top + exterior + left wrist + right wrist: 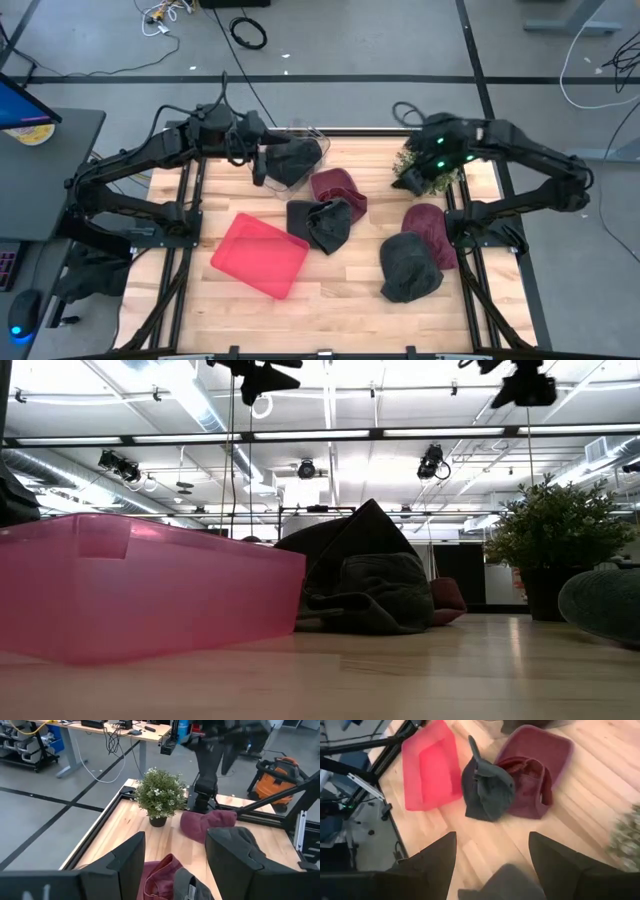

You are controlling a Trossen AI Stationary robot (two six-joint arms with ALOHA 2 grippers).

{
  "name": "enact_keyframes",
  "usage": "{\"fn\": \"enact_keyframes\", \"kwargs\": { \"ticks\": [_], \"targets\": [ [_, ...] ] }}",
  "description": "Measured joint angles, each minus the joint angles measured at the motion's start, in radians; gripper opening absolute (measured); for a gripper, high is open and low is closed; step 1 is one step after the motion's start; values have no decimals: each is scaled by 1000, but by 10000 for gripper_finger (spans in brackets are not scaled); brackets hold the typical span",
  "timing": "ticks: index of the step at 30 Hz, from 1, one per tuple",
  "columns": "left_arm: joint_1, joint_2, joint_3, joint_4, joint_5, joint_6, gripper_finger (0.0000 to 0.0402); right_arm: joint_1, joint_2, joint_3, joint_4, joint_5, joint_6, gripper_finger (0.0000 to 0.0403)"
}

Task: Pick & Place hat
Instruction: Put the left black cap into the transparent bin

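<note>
Several hats lie on the wooden table: a maroon hat (338, 190) and a dark grey hat (320, 225) at the middle, touching each other, another maroon hat (432, 228) and a dark grey hat (408, 266) at the right. One more dark hat (297, 158) sits in a clear tub at the far side. My left gripper (260, 152) hovers beside that tub, open and empty (175, 857). My right gripper (415, 165) hangs open above the far right, tipped down toward the middle hats (492, 855).
A pink bin (260, 255) stands at the near left of the table, close to the middle dark grey hat (485, 785). A small potted plant (432, 172) stands at the far right, under my right arm. Bare wood lies along the near edge.
</note>
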Motion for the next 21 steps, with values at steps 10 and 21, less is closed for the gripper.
{"fn": "enact_keyframes", "kwargs": {
  "ticks": [10,21],
  "targets": [
    [-4,0,0,-1,11,2,209,103,161,-215,385,119,-121,252],
    [-5,0,0,-1,62,2,209,90,369,-379,674,171,-243,254]
  ]
}}
